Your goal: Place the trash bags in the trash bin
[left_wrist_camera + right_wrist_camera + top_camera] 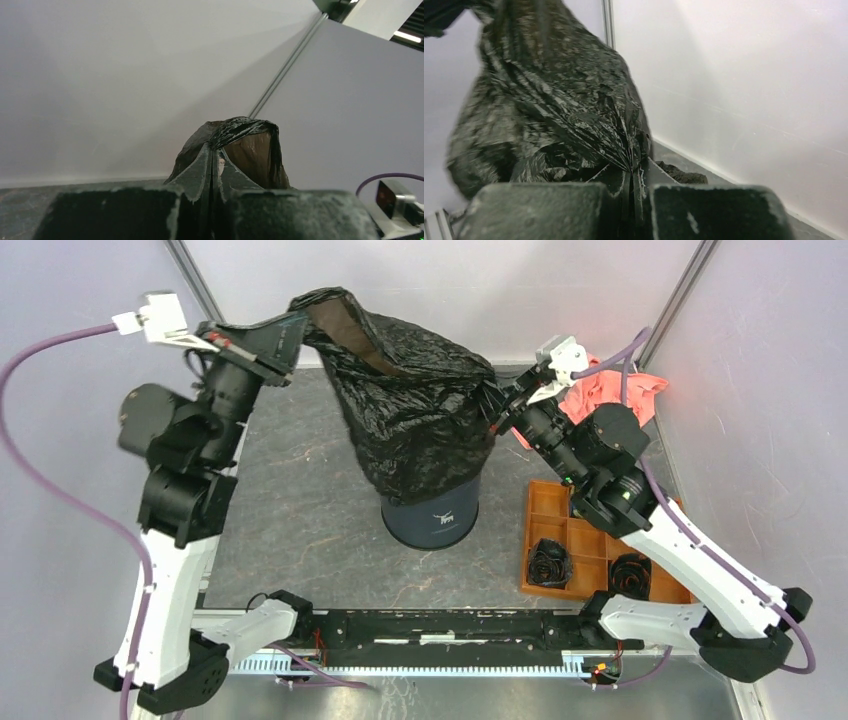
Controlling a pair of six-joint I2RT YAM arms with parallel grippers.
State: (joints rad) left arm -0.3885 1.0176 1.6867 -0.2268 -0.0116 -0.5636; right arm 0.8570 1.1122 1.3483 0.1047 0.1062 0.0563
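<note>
From my screen, the dark grey table carries an orange compartment tray toward its near right corner. One small black spiral roll sits in the tray's near left compartment. A second spiral roll sits in a near compartment further right, apart from the first. I see a salmon-pink cloth crumpled by the far right corner, beyond the tray. Pale grey wall panels close the far edge and both sides.
</note>
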